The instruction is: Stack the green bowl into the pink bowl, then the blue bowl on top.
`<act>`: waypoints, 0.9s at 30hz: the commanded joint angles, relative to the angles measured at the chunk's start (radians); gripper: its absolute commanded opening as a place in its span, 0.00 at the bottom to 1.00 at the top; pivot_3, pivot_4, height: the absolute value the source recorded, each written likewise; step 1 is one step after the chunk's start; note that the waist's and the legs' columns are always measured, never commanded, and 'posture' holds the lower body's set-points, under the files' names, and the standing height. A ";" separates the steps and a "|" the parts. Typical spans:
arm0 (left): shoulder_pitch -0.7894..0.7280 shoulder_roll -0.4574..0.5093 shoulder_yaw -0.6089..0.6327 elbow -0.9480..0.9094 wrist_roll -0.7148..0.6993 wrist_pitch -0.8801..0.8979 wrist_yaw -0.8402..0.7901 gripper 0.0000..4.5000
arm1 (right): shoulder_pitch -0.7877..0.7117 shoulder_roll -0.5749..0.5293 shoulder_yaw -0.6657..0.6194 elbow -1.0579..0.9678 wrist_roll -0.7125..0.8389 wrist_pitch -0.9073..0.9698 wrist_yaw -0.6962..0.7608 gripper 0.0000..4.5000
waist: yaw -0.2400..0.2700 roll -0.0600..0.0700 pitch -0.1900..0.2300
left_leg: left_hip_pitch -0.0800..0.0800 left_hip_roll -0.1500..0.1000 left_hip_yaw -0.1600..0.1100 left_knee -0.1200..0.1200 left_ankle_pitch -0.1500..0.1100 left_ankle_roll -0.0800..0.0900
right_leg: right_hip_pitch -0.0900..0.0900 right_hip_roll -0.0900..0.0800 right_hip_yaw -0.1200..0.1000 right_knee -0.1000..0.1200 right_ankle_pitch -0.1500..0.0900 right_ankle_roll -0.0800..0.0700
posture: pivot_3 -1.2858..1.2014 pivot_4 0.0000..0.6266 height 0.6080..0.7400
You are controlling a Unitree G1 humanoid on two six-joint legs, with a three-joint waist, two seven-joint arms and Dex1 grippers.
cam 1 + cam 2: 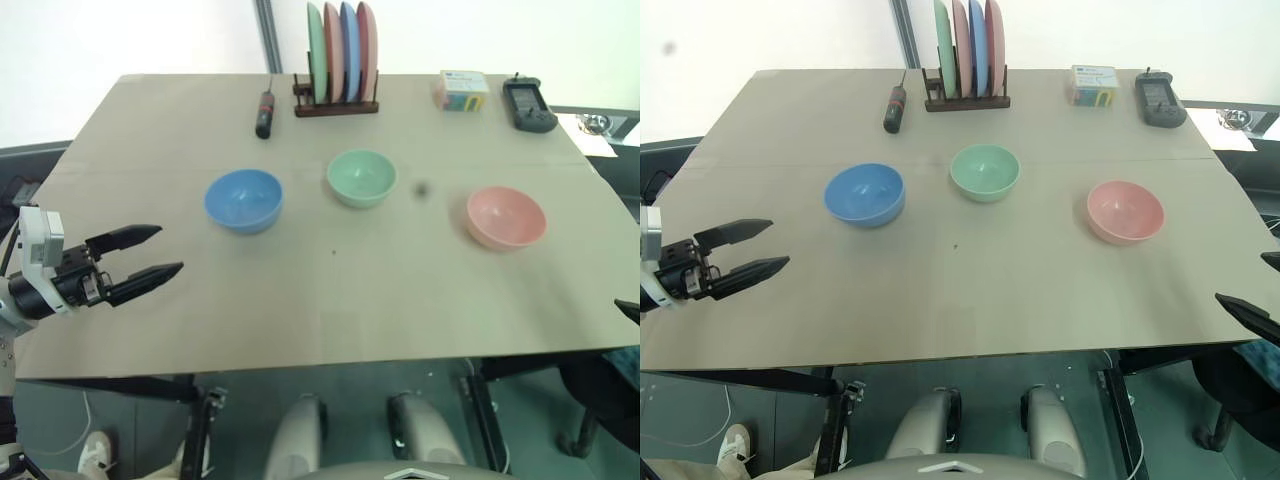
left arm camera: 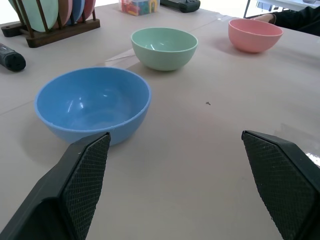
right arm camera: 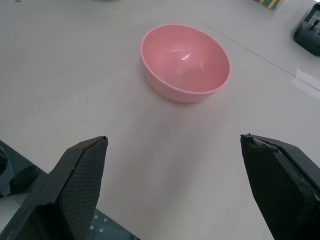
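Fingers [image 1: 150, 232] of both arms spread wide, empty, left pointing toward blue bowl [image 1: 243, 200]

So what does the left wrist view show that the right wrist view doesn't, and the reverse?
Left wrist view: the blue bowl, the green bowl, the plate rack and the open left hand.
Right wrist view: the open right hand and the table's near edge.
Both: the pink bowl, empty and standing alone on the table, and a black device at the far edge.
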 commanded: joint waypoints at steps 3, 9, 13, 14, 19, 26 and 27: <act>-0.052 0.006 -0.010 -0.071 -0.036 0.045 0.019 1.00 | -0.064 -0.005 0.038 -0.005 0.019 0.000 -0.035 0.99 | 0.000 0.000 0.000 | 0.000 0.000 0.000 0.000 0.000 0.000 | 0.000 0.000 0.000 0.000 0.000 0.000 | 0.52 0.24 1.00; -0.095 -0.009 -0.047 -0.076 -0.032 0.040 -0.007 1.00 | -0.144 0.003 0.104 -0.016 0.024 0.007 -0.094 0.99 | 0.000 0.000 0.000 | 0.000 0.000 0.000 0.002 0.000 0.000 | 0.001 0.000 0.000 0.001 0.000 0.000 | 0.52 0.24 1.00; -0.125 -0.036 -0.096 -0.115 -0.047 0.057 -0.017 1.00 | -0.251 -0.009 0.203 -0.022 0.018 0.014 -0.169 0.99 | -0.003 0.000 0.000 | 0.000 0.000 0.000 0.002 0.000 0.000 | 0.001 0.001 0.000 0.001 0.000 0.000 | 0.52 0.24 1.00; -0.136 -0.051 -0.118 -0.137 -0.052 0.060 -0.020 1.00 | -0.294 -0.024 0.276 -0.029 -0.007 0.012 -0.191 0.99 | -0.003 0.000 0.000 | 0.000 0.000 0.000 0.002 0.000 0.000 | 0.001 0.001 0.000 0.001 0.000 0.000 | 0.52 0.24 1.00; -0.171 -0.132 -0.211 -0.280 -0.105 0.111 -0.003 1.00 | -0.552 -0.028 0.686 0.006 -0.242 0.004 -0.367 0.99 | -0.006 0.000 0.000 | 0.000 0.000 0.000 0.007 0.000 0.000 | 0.001 0.001 0.001 0.005 0.001 0.000 | 0.52 0.24 1.00; -0.166 -0.160 -0.220 -0.403 -0.151 0.145 0.033 1.00 | -0.865 0.091 1.061 0.318 -0.426 0.005 -0.377 0.93 | -0.006 0.001 0.001 | -0.001 0.000 -0.001 0.008 0.000 0.000 | 0.000 0.002 0.001 0.006 0.003 -0.004 | 0.52 0.24 1.00; -0.153 -0.161 -0.215 -0.420 -0.153 0.146 0.039 1.00 | -0.899 0.109 1.084 0.368 -0.444 -0.001 -0.380 0.87 | -0.006 0.001 0.001 | -0.001 0.000 -0.001 0.008 0.000 0.000 | 0.000 0.002 0.001 0.006 0.003 -0.004 | 0.52 0.24 1.00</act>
